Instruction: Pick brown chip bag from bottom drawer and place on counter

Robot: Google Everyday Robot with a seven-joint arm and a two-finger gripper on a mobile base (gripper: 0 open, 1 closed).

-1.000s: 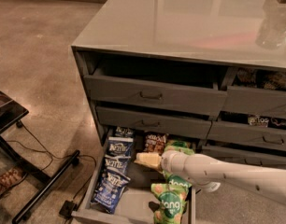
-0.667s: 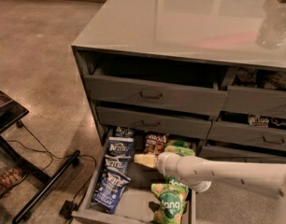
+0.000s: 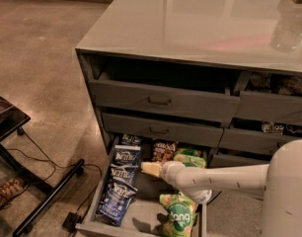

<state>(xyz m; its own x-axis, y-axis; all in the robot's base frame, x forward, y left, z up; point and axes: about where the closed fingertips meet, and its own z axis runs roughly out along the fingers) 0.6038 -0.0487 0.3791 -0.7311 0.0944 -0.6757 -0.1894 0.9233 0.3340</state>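
The bottom drawer (image 3: 141, 228) is pulled out at the lower left of the cabinet. The brown chip bag (image 3: 163, 151) lies at the back of the drawer, between the dark blue Kettle bags (image 3: 123, 173) and the green dang bags (image 3: 179, 216). My gripper (image 3: 152, 169) reaches in from the right on a white arm. It hovers over the middle of the drawer, just in front of the brown bag and beside the blue bags. The glossy grey counter (image 3: 190, 19) tops the cabinet.
Two grey drawers with small handles (image 3: 160, 101) sit above the bottom one. The right-hand drawers (image 3: 274, 107) hold more snacks. A black stand with cables (image 3: 47, 194) is on the floor at left. A clear object (image 3: 289, 33) stands on the counter's right.
The gripper has stayed almost in place over the drawer. The arm now lies more level, and its large white body has come into view at the right edge.
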